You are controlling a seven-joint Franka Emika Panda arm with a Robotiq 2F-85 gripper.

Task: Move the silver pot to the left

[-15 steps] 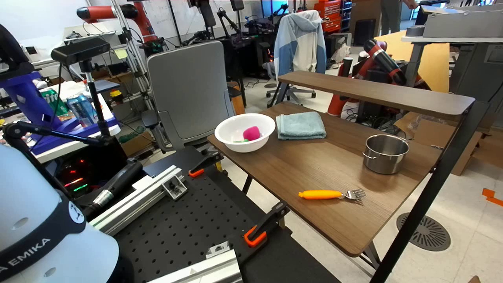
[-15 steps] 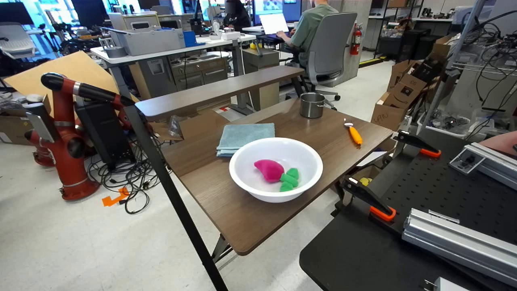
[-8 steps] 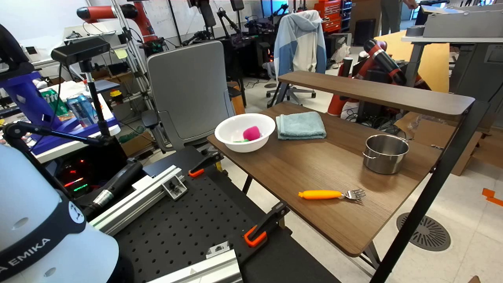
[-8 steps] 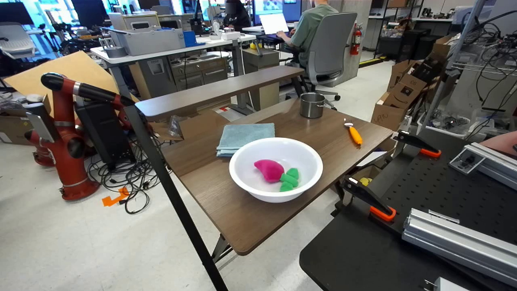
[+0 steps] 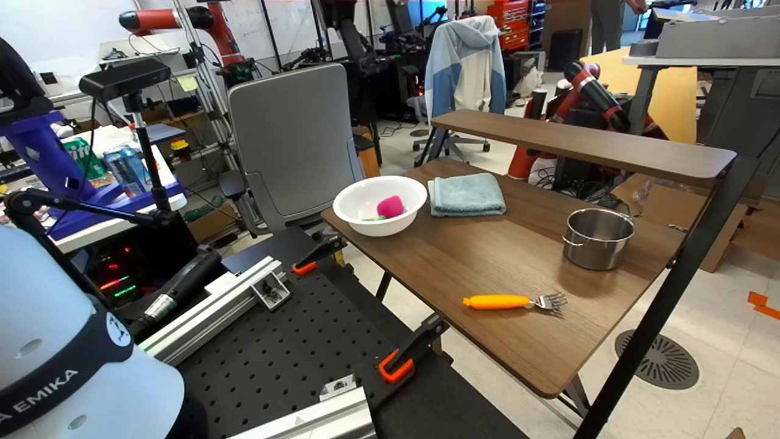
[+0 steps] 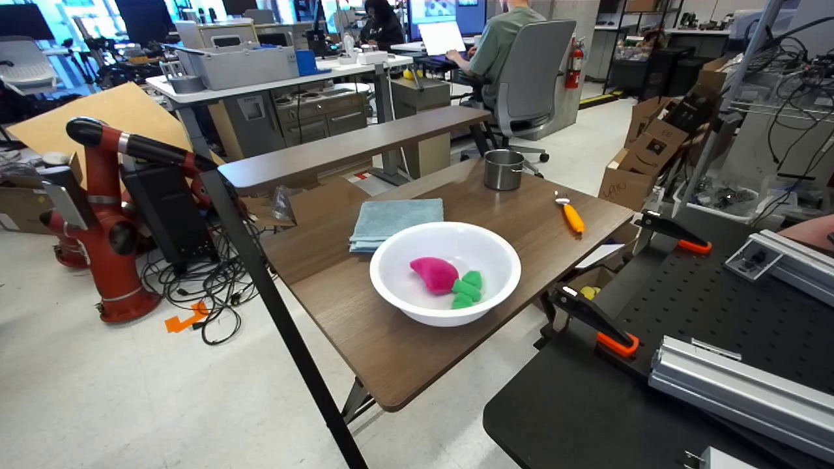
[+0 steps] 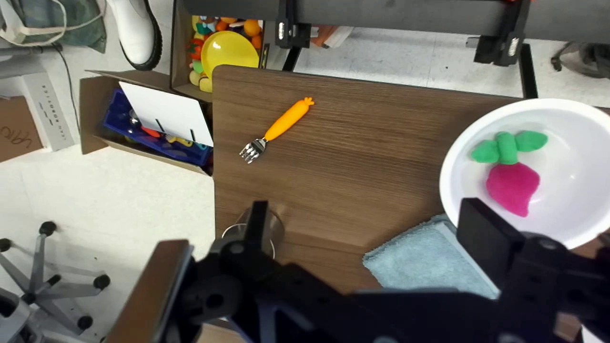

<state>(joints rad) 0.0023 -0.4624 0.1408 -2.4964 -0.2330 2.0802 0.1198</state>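
Two jaws spread wide, tips well apart; in wrist view one cuts across the rim of the white bowl (image 7: 574, 190). Bowl stands upright at one end of the brown desk (image 6: 404, 365). In the bowl: toy (image 6: 446, 280), pink body, green leaves, lying on the bottom. Towel (image 6: 399, 218), blue-green, folded flat, just beside the bowl; touching or not, can't tell. Fork (image 6: 572, 216), orange handle, lying on the desk well apart from the bowl, handle end toward it, tines pointing away. Silver pot (image 6: 503, 170), shiny, with small side handles, upright on the desk, well apart from the bowl, near the opposite end, seen in both exterior views; wrist view has it partly hidden behind the other jaw. Far beyond the bowl, in an exterior view: person (image 6: 498, 45) in green seated on a grey chair (image 6: 537, 78), then a red fire extinguisher (image 6: 573, 65).
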